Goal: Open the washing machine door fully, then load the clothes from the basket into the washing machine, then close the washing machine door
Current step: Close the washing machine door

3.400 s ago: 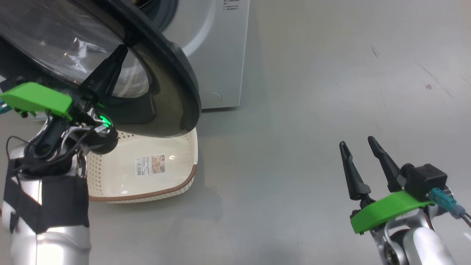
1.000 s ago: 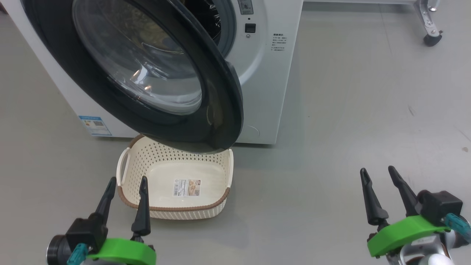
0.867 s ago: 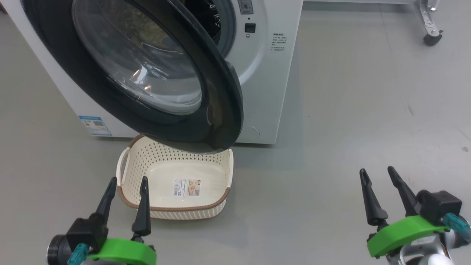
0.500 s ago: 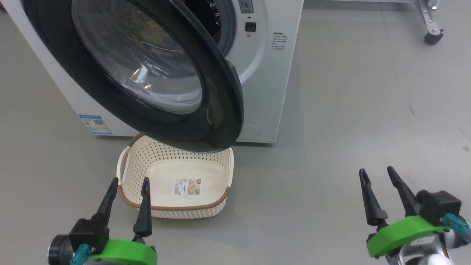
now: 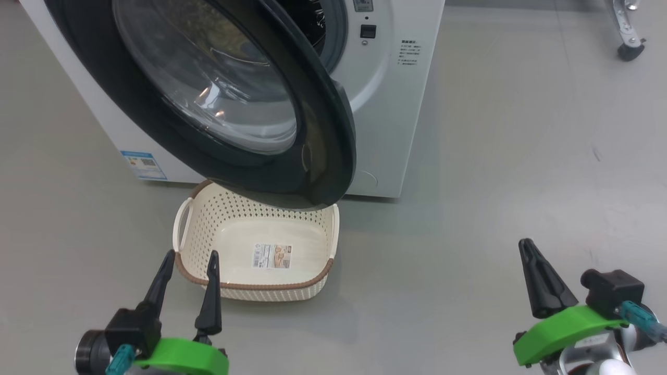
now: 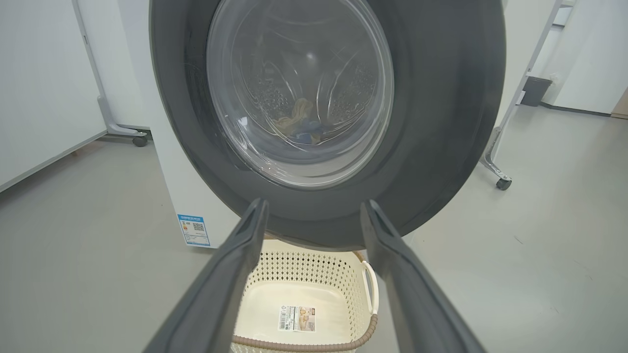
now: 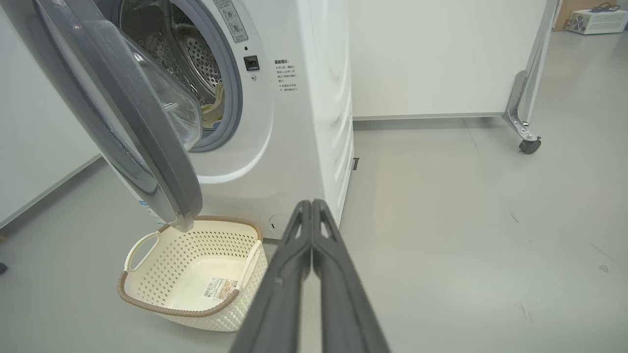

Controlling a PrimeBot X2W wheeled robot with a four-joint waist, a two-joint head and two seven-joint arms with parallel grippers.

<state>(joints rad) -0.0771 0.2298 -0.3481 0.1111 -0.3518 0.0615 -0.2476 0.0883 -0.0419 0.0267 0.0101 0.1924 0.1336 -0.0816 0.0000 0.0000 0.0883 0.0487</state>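
The white washing machine has its black-rimmed door standing ajar, swung out above the basket. The cream basket holds nothing but its floor sticker. Cream and blue clothes lie in the drum, seen through the door glass, and past the door's edge. My left gripper is open just in front of the basket's near left corner, its fingers framing the door's lower rim. My right gripper is shut on nothing over bare floor at the right, pointing at the machine's right side.
A metal frame leg on a caster stands on the grey floor to the right of the machine. White panels on wheeled feet stand to the machine's left. Open floor lies between my right gripper and the machine.
My right gripper has shut on nothing in the last half second. The left arm left the door earlier and now rests low and open. The head view has shifted slightly.
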